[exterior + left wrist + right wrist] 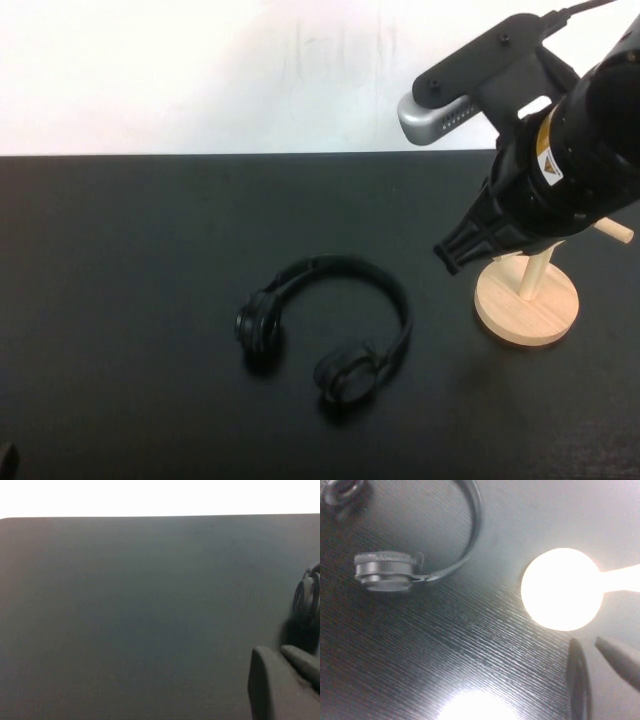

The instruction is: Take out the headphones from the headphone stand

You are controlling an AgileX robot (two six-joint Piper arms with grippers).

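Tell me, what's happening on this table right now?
The headphones lie flat on the black table, off the headphone stand, which stands bare to their right. The right gripper hangs above the table beside the stand's base, holding nothing. The left gripper is low near the table's left side, well away from the ear cups, also holding nothing. Neither arm touches the headphones.
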